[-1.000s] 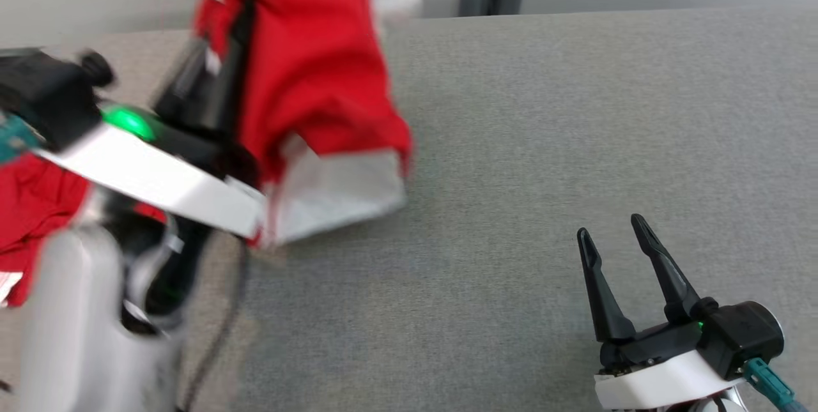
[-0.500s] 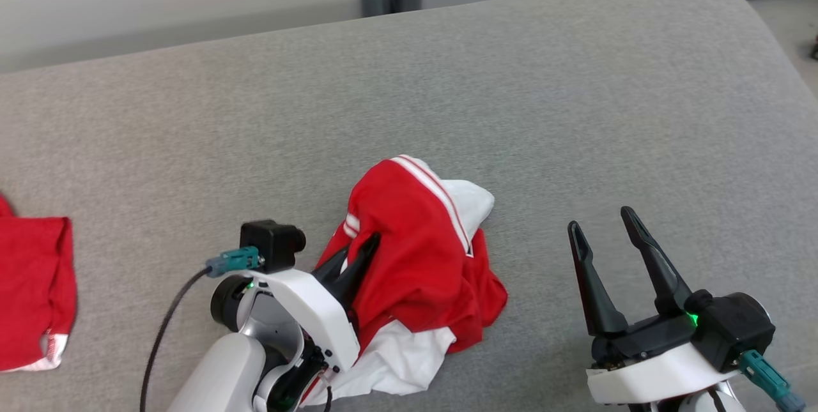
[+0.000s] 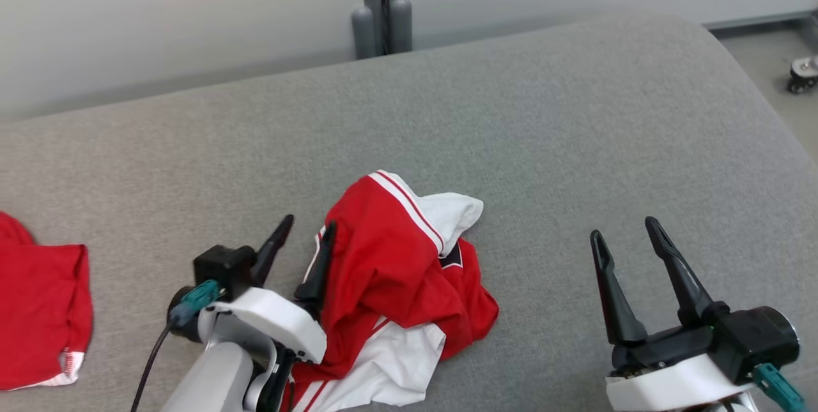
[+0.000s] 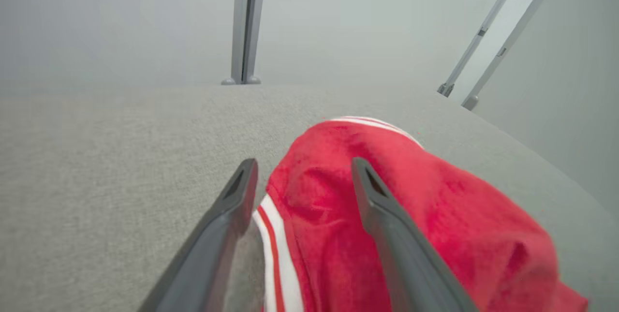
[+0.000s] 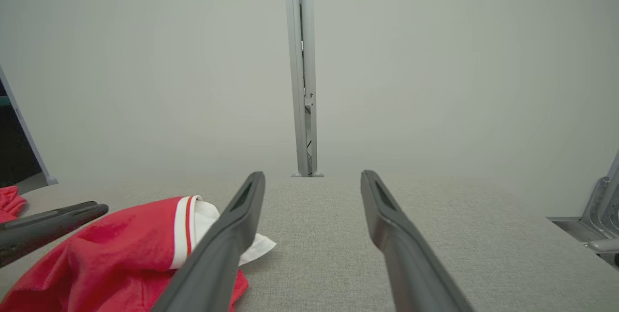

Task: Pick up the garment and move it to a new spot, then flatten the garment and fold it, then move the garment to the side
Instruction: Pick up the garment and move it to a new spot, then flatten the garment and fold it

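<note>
The garment (image 3: 396,271), red with white panels and stripes, lies crumpled in a heap on the grey table (image 3: 543,144), near its front edge. My left gripper (image 3: 310,221) stands open at the heap's left side. Its right finger (image 3: 319,265) rests against the red cloth and its left finger is over bare table. In the left wrist view a striped edge of the garment (image 4: 435,205) lies between the spread fingers of the left gripper (image 4: 303,162). My right gripper (image 3: 623,227) is open and empty, low over the table to the right of the garment (image 5: 121,254).
Another red garment (image 3: 38,310) lies at the table's far left. A grey post (image 3: 382,3) stands behind the back edge. The table's right end curves down to the floor, where a small caster (image 3: 802,73) shows.
The left gripper brought the garment down from the air onto the table, then opened and let it go. The head camera has shifted. The right gripper moved and turned a little.
</note>
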